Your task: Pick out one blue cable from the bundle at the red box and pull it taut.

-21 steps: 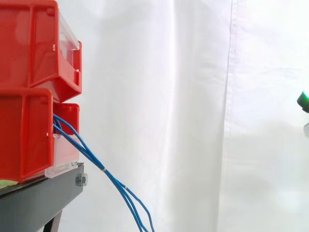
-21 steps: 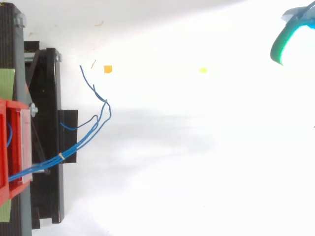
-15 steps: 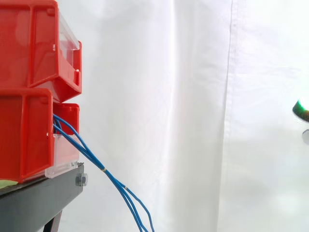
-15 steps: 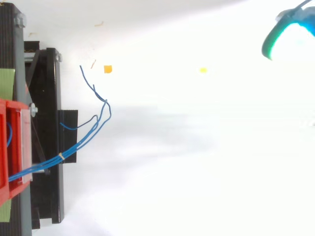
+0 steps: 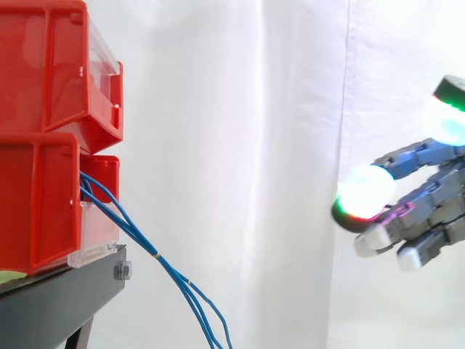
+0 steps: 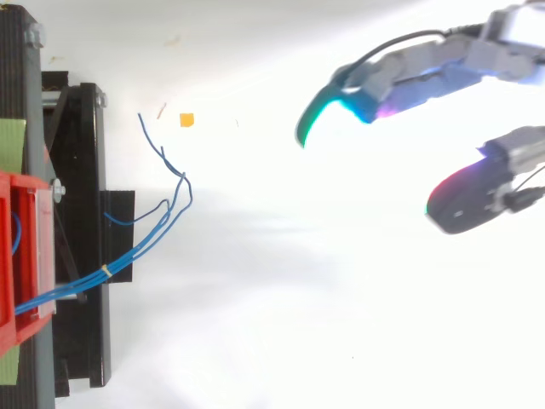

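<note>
side view: hand (image 5: 443,211) at right edge, fingers (image 5: 410,156) outstretched and spread, holding nothing, well apart from the blue cable bundle (image 5: 156,255) drooping from the lower red box (image 5: 36,203). top view: loose cable ends (image 6: 181,176) fan out beside the black stand (image 6: 85,170).

No writing, number or sign is legible anywhere, neither on the red bins (image 5: 43,80) nor the black stand (image 6: 85,153).
</note>
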